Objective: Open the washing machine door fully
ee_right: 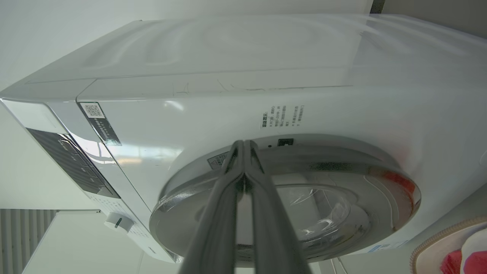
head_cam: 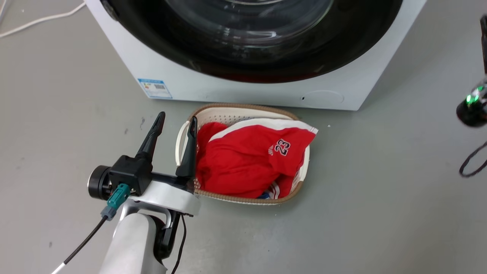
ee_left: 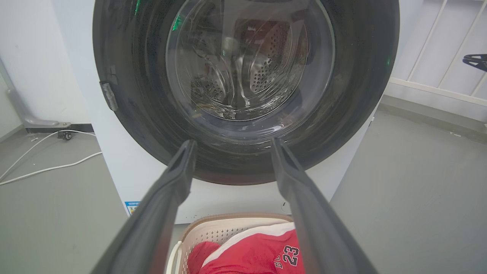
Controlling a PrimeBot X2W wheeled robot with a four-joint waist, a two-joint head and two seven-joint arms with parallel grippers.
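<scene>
The washing machine (head_cam: 228,85) is a white box standing at the far side of the floor. The washing machine door (head_cam: 342,45), glossy black around a clear glass bowl, stands slightly ajar at its front. My left gripper (head_cam: 177,118) is open and empty, low in front of the machine, over the basket's left rim. In the left wrist view the left gripper (ee_left: 232,144) points at the lower part of the door (ee_left: 129,76), apart from it. In the right wrist view my right gripper (ee_right: 243,144) is shut, its tips at the edge of the door (ee_right: 304,163); whether they touch is unclear.
A pale basket (head_cam: 236,112) holding a red jersey (head_cam: 247,156) sits on the floor against the machine's front. A white cable (head_cam: 38,19) lies at the far left and a black cable (head_cam: 470,163) at the right. The control panel (ee_right: 72,160) has a knob (ee_right: 118,222).
</scene>
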